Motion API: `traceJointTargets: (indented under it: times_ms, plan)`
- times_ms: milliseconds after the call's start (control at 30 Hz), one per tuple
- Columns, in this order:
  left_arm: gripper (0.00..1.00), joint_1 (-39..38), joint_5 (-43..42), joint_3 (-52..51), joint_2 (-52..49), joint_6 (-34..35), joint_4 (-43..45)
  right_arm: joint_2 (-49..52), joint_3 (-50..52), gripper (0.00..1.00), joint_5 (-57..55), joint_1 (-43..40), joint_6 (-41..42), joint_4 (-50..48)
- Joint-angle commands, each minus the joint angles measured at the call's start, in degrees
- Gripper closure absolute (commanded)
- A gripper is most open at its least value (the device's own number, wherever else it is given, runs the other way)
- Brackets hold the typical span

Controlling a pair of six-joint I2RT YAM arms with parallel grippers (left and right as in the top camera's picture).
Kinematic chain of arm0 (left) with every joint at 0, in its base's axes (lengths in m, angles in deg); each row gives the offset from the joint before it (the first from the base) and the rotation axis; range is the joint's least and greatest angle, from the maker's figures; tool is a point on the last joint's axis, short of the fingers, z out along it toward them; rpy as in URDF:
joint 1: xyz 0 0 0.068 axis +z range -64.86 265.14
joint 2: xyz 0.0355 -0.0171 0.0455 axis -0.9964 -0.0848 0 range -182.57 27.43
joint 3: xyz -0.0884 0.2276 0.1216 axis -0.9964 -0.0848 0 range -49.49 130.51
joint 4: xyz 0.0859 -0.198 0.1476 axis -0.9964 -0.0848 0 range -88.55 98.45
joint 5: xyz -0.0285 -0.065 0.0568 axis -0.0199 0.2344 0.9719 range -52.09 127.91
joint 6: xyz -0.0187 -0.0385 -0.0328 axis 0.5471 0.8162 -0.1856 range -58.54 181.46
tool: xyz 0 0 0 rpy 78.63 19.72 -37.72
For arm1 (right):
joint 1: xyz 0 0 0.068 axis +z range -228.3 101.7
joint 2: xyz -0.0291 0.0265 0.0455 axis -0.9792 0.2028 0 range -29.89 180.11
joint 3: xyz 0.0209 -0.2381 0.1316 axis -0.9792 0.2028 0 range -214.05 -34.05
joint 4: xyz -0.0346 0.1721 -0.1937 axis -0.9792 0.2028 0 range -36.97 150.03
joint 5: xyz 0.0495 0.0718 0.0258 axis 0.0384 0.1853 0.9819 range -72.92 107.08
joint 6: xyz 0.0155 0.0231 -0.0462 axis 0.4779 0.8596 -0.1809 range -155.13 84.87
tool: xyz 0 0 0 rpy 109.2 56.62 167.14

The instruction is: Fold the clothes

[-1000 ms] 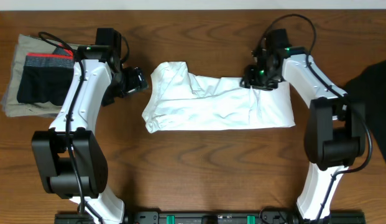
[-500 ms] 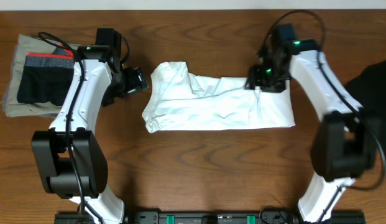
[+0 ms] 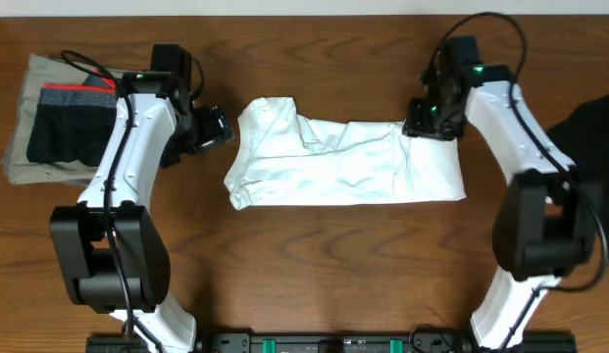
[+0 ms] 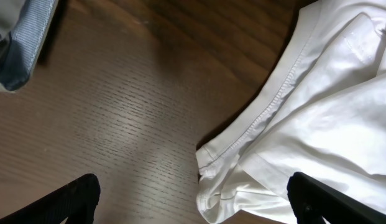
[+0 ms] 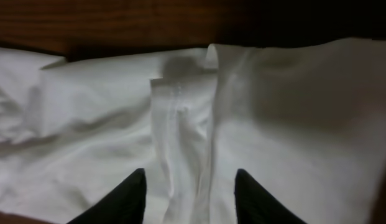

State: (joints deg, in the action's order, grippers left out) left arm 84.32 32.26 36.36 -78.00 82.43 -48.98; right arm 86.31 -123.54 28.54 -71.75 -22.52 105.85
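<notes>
White T-shirt [image 3: 343, 167]; left gripper [image 4: 193, 190] wide beside, right gripper [image 5: 189, 186] half-open above; khaki pile [image 3: 27, 76] left.

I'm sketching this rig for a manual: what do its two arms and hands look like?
The left arm and right arm have white shells with black joints. Thin black cables loop by each wrist, where small green lights glow. The left hand and right hand are black, with dark tapered fingers.
</notes>
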Motion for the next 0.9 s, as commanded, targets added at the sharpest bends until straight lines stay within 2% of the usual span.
traceJointTargets:
  times_ms: [0, 133, 267, 433, 467, 767, 833, 867]
  plan:
    - [0.02, 0.09, 0.26, 0.63, 0.52, -0.35, -0.35, 2.93, 0.52, 0.63, -0.5, 0.9, 1.75, -0.66]
    - [0.02, 0.09, 0.28, 0.63, 0.52, -0.35, -0.33, 5.25, 0.52, 0.71, -0.5, 1.16, 1.81, -1.84]
    - [0.02, 0.09, 0.28, 0.63, 0.52, -0.35, -0.31, 6.01, 0.52, 0.74, 0.09, 1.38, 2.23, -2.6]
    - [0.02, 0.09, 0.28, 0.63, 0.52, -0.35, -0.33, 6.01, 0.52, 0.96, 1.25, 2.38, 3.3, -4.68]
    - [0.02, 0.09, 0.28, 0.63, 0.52, -0.35, -0.31, 6.01, 0.52, 0.98, 1.22, 2.6, 3.52, -4.96]
    - [0.02, 0.09, 0.28, 0.63, 0.52, -0.35, -0.33, 6.01, 0.31, 0.95, 8.07, 4.02, 2.78, -6.54]
    - [0.02, 0.09, 0.28, 0.63, 0.52, -0.35, -0.33, 5.95, 0.28, 0.85, 8.28, 3.91, 2.78, -6.51]
    - [0.02, 0.09, 0.28, 0.63, 0.52, -0.35, -0.35, 5.88, 0.13, 0.82, 8.28, 3.8, 2.78, -6.27]
